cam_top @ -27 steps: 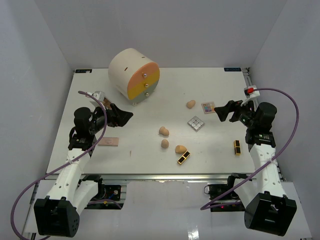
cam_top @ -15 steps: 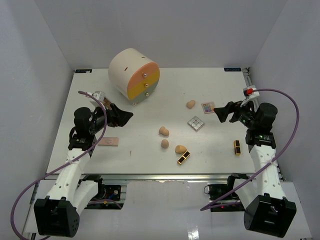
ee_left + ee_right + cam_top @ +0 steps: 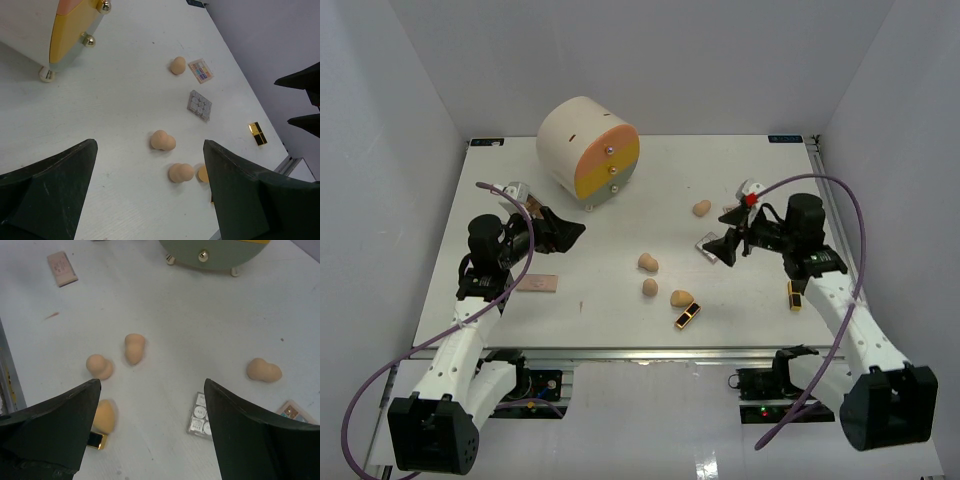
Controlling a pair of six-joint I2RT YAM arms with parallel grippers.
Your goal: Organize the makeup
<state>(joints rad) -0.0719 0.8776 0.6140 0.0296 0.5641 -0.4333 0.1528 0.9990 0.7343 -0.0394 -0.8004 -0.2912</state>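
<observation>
While the overhead view hides the colour palette point(image 3: 200, 70) behind your right arm, the left wrist camera shows it beside the far sponge point(image 3: 701, 208). You have four sponges, two black-and-gold cases point(image 3: 687, 317), two square palettes and one flat pinkish palette point(image 3: 538, 284), all loose on the table point(image 3: 620, 190). Your left gripper point(image 3: 575, 233) hovers wide open near the drawer unit point(image 3: 588, 150). Your right gripper point(image 3: 717, 232), jaws spread and empty, reaches over the grey palette point(image 3: 199, 105).

Bright, even, diffuse light fell from above.
Shadows lay soft and short beside the drawer unit point(image 3: 570, 140) and sponges point(image 3: 648, 263); in both wrist views the near dark fingers point(image 3: 50, 195) looked soft-edged, and the white table point(image 3: 165, 315) read slightly washed out.
</observation>
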